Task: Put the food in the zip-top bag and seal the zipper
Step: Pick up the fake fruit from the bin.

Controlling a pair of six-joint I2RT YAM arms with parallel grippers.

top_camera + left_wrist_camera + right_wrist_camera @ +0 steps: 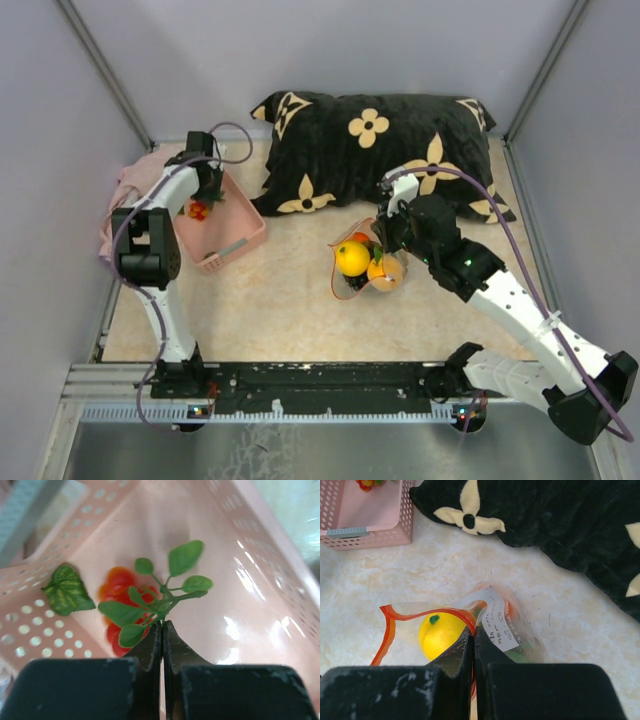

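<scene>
My left gripper (163,624) is inside the pink basket (260,540), shut on the stem of a green leafy sprig (172,587) that lies over small red-orange toy fruits (117,582). In the top view it (205,195) sits by those fruits (197,210). The zip-top bag (350,285) lies mid-table with a yellow ball (352,257) and an orange ball (380,270) inside. My right gripper (474,628) is shut on the red-orange zipper strip (427,612), holding the mouth open over the yellow ball (440,632).
A loose green leaf (66,590) lies against the basket wall. A black pillow with tan flowers (380,140) lies along the back. A pink cloth (130,185) lies under the basket's left side. The basket (235,245) stands at the left, apart from the bag.
</scene>
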